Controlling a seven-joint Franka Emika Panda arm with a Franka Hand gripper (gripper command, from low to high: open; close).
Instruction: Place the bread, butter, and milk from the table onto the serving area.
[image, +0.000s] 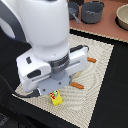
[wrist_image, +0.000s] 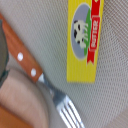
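The butter (image: 57, 98), a yellow packet with a red mark, lies flat on the striped serving area (image: 100, 65) near its front edge. In the wrist view the butter (wrist_image: 84, 42) rests on the mat (wrist_image: 110, 100) beside a fork, close to the tan plate's rim (wrist_image: 17, 102). My gripper (image: 54, 92) hangs just above the butter. Its fingers do not show clearly in either view. My arm hides the plate in the exterior view. The bread and the milk are hidden or out of view.
A wooden-handled fork (wrist_image: 30, 65) lies between the butter and the plate. Two orange cutlery handles (image: 91, 59) (image: 76, 85) stick out from under my arm. Grey pots (image: 92, 11) stand on a brown board at the back. A bowl (image: 123, 15) is at the back of the exterior view's right.
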